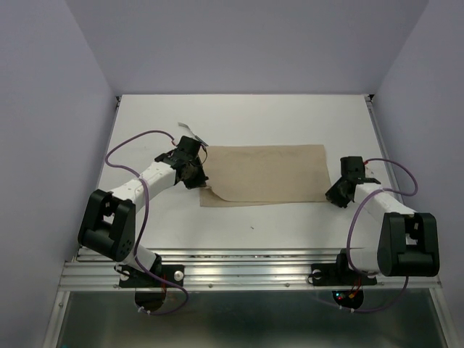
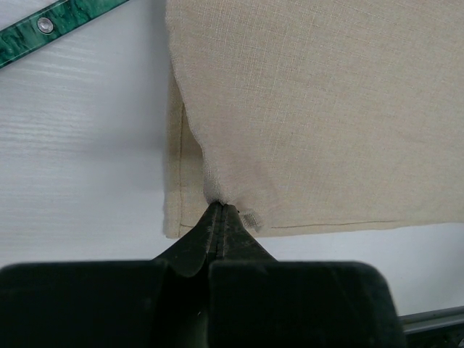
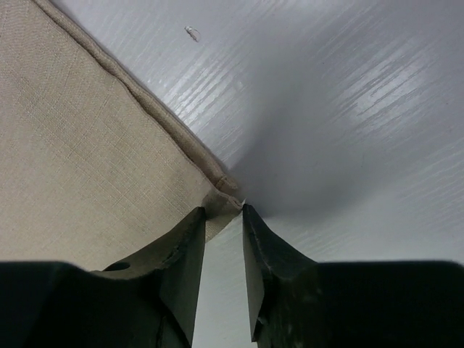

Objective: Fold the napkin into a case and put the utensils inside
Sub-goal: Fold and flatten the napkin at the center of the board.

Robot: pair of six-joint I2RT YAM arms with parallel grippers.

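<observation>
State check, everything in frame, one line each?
napkin: mostly flat on the table, near-left corner pinched up.
left gripper: shut on that napkin corner.
right gripper: open, tips at the near-right corner, not gripping.
green-handled utensil: lying on the table, outside the napkin.
</observation>
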